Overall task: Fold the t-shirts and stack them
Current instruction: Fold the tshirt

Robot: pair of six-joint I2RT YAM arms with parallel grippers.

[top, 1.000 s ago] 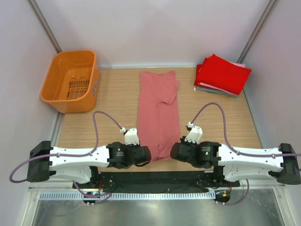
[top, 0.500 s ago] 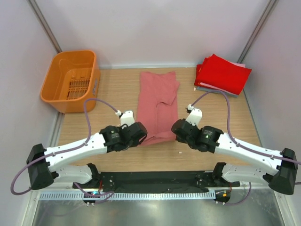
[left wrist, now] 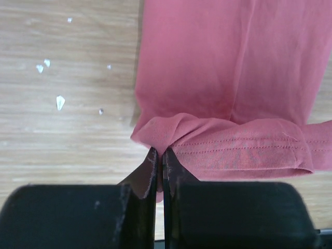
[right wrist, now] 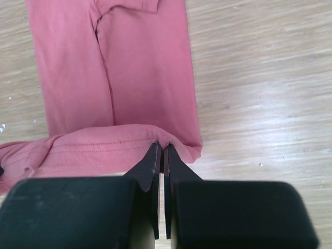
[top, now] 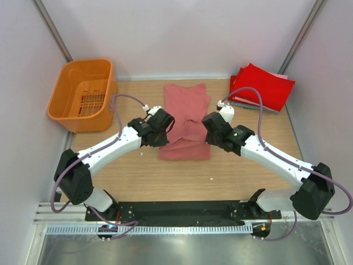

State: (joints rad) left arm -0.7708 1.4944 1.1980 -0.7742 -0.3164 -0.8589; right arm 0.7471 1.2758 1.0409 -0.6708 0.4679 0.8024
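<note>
My left gripper (left wrist: pixel 158 158), right gripper (right wrist: pixel 160 153) both pinched tight on pink shirt (top: pixel 186 102) hem, mid-frame.

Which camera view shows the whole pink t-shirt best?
The top external view: there the pink t-shirt is seen complete, its near end doubled over. The left wrist view shows one hem corner pinched in the left gripper; the right wrist view shows the other corner in the right gripper, each with cloth beyond.

Pale wood table (top: pixel 259 171) between plain white walls (top: pixel 182 33)
</note>
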